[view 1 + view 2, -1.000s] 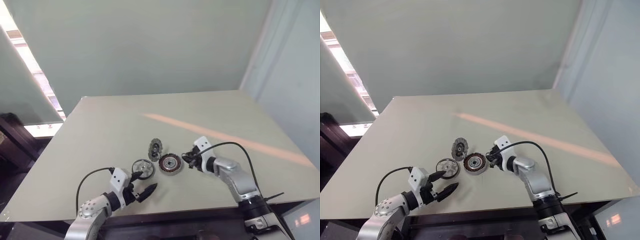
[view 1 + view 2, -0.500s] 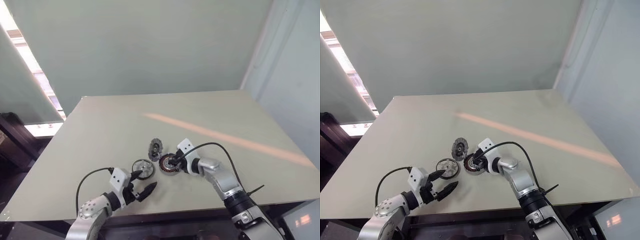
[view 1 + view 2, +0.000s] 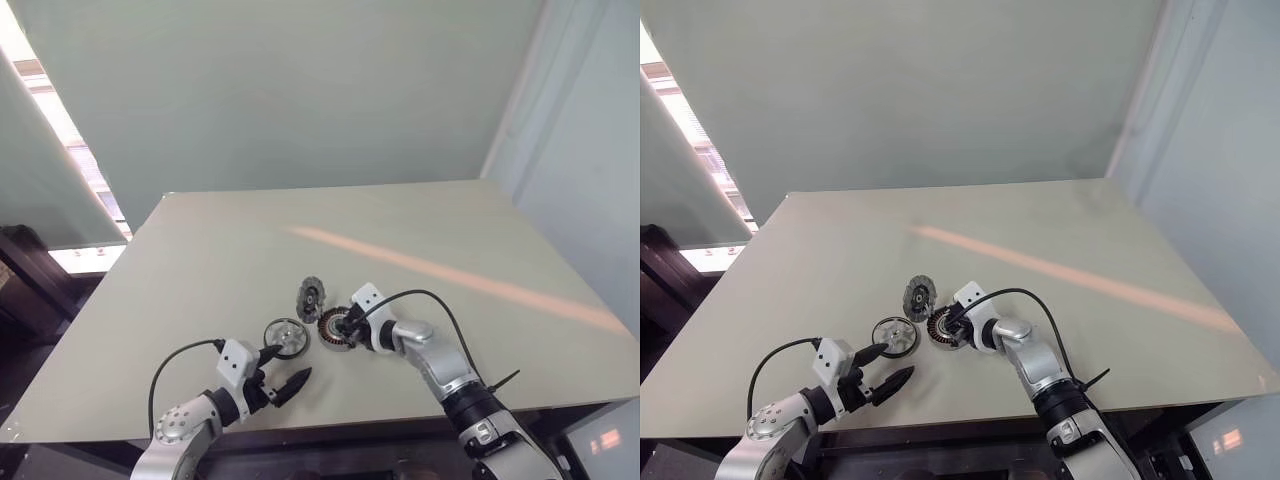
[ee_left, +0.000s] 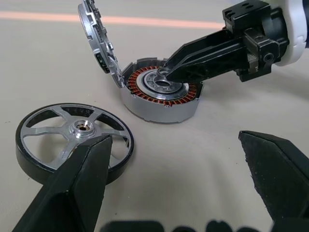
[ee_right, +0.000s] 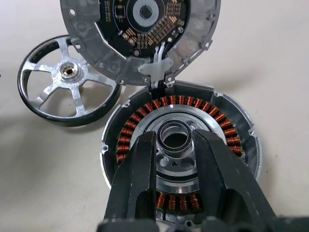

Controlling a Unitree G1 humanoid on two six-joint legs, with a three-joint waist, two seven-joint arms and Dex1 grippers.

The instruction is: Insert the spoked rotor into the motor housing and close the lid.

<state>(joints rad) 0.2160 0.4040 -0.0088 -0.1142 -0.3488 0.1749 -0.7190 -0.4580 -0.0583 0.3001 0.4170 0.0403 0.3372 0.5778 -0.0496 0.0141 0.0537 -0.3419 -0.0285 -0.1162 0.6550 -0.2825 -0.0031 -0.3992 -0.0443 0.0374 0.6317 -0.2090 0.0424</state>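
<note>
Spoked rotor (image 4: 72, 135), the shiny silver wheel with open spokes, is lying flat on the beige desk (image 3: 420, 215), just beside the motor housing (image 5: 178, 145), the round disc ringed with copper-orange windings. Its lid (image 5: 140, 29), a dark ribbed-edge disc, is standing tilted up at the housing's far rim.

I'm keeping my left pincer (image 4: 178, 188) spread wide, hovering just short of the rotor with nothing in it. My right pincer (image 5: 175, 145) is resting over the housing, its fingers (image 5: 140, 164) narrowly parted on either side of the central hub; I can't tell whether they are actually gripping it.

I judge the risks to be nudging the propped lid so it drops shut early, or dragging the housing sideways as the right arm withdraws.

My right wrist view is showing the circuit board under the lid; the head views aren't resolving that.
</note>
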